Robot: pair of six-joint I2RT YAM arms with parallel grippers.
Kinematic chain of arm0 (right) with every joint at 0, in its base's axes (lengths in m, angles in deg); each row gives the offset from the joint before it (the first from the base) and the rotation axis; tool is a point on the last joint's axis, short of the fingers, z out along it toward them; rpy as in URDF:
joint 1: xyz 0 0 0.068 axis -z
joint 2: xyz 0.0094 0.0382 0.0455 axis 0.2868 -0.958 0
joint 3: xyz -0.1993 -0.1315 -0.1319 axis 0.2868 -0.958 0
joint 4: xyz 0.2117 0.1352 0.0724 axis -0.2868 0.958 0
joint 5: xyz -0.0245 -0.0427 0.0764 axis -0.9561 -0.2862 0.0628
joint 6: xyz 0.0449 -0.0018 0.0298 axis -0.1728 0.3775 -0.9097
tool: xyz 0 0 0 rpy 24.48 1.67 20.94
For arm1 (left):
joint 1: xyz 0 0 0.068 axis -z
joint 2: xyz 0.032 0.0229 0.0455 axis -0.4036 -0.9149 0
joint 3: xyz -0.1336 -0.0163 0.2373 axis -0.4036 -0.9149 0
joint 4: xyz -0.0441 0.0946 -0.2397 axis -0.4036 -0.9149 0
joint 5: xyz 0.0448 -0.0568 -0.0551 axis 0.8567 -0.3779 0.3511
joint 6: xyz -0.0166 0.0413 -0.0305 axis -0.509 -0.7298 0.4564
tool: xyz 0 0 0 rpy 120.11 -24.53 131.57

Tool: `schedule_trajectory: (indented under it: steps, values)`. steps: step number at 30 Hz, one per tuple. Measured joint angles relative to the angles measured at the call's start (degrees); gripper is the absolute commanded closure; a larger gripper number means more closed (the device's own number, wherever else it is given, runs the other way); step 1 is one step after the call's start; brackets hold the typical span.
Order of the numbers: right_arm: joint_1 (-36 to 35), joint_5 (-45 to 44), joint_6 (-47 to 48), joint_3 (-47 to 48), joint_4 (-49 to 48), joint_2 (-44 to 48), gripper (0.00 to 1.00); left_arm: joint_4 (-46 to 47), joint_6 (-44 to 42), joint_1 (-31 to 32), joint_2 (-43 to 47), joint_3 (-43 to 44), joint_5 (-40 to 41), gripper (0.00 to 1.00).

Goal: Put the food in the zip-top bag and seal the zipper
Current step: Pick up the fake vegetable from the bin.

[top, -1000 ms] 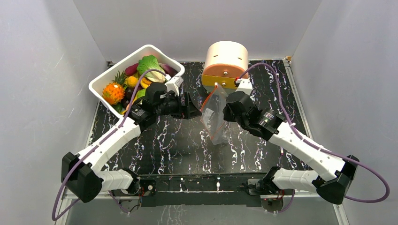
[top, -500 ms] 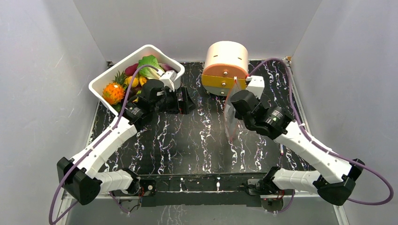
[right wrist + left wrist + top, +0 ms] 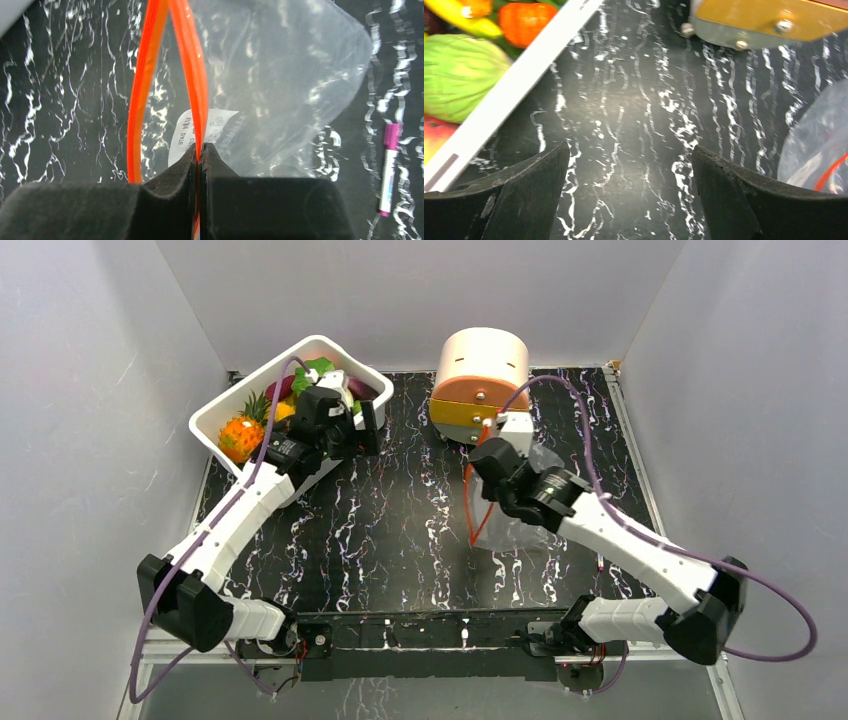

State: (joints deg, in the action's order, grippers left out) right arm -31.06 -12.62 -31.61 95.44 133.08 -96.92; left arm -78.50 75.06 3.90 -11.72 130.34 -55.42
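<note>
Beside white tub [image 3: 519,82], left fingers [image 3: 524,200] spread wide, empty; right fingers [image 3: 165,200] pinched tight on zipper [image 3: 192,65] of zip-top bag [image 3: 280,75]

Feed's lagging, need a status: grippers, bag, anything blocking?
Left gripper open, empty, by tub. Right gripper shut on zipper, bag mouth gaping. Food in tub. Pen beside bag, not blocking.

White arms [image 3: 240,530], black joints [image 3: 180,605], purple cables [image 3: 548,378]

One zip-top bag [image 3: 505,532], one white tub [image 3: 254,378], one round box [image 3: 482,360], one purple marker [image 3: 387,167]
</note>
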Motion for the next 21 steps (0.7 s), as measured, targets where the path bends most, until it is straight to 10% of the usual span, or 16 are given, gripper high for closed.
schedule_trajectory:
  steps: [14, 21]
  values:
    - [0.0, 14.03, 0.13, -3.37, -15.58, -7.08, 1.0, 0.37, -0.83, -10.43, -4.44, 1.03, 3.87, 0.27]
    - [0.0, 16.87, 0.72, -3.37, -17.35, -7.08, 1.0, 3.1, 0.81, -15.56, -11.78, 5.4, 5.73, 0.18]
